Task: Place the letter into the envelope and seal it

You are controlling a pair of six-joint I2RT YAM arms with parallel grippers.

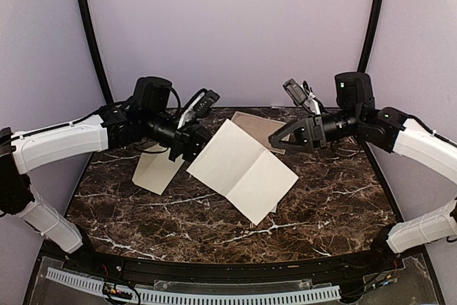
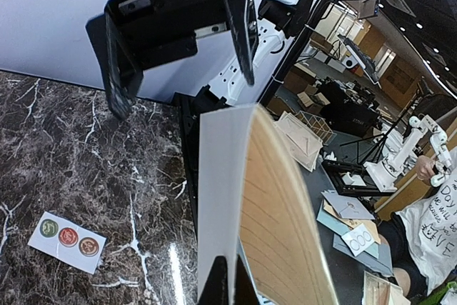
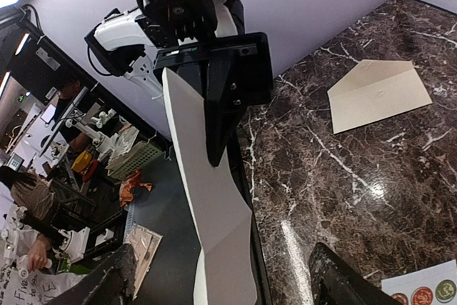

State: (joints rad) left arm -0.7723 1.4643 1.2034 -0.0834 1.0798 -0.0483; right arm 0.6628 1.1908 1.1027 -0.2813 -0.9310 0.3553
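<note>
The letter (image 1: 243, 169), a cream sheet with a fold crease, hangs tilted above the middle of the table. My left gripper (image 1: 191, 145) is shut on the middle of its upper-left edge. In the left wrist view the letter (image 2: 221, 191) rises edge-on from the closed jaws (image 2: 233, 285). My right gripper (image 1: 275, 141) stands open at the sheet's far right edge. In the right wrist view the letter's (image 3: 214, 198) end lies between the wide-apart fingers (image 3: 107, 283) without touching them. The envelope (image 1: 157, 169) lies flat under the left arm, and the right wrist view shows the envelope (image 3: 375, 91) too.
A tan sheet (image 1: 258, 128) lies on the marble table (image 1: 335, 205) behind the letter. A white sticker strip (image 2: 68, 241) with three round dots rests on the table below the right gripper, the same strip (image 3: 425, 292) showing in the right wrist view.
</note>
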